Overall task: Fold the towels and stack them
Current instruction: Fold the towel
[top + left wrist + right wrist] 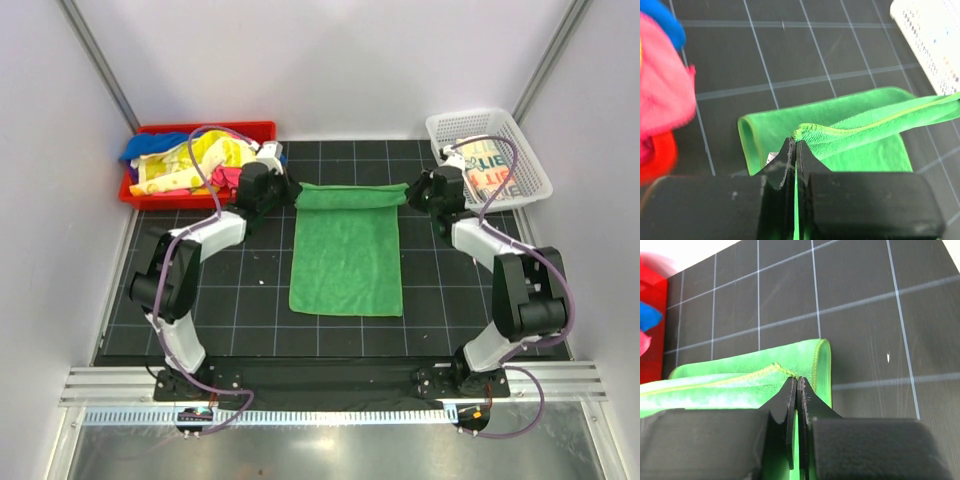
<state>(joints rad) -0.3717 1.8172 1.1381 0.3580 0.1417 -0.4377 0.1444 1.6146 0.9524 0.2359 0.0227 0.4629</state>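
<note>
Currently left gripper (796, 146) and right gripper (796, 382) are clamping green towel (345, 260) by its far corners.
Edge-only bites are risking one corner slipping, likely skewing the fold.

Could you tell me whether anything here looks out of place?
Nothing much: the green towel lies square, far corners pinched by the left gripper and right gripper. Towels in the red tray are jumbled.

The table (250, 300) carries a black mat (440, 310) ruled with thin pale grid lines across the middle of the frame. Plain white walls enclose it: a back wall (330, 60) along the top and side walls at left (50, 220) and right (605, 250). Grey metal posts (100, 65) slant through both upper corners. A ribbed aluminium rail (110, 385) crosses the bottom, with dull sheet metal (330, 455) below it. The light is soft and even.
</note>
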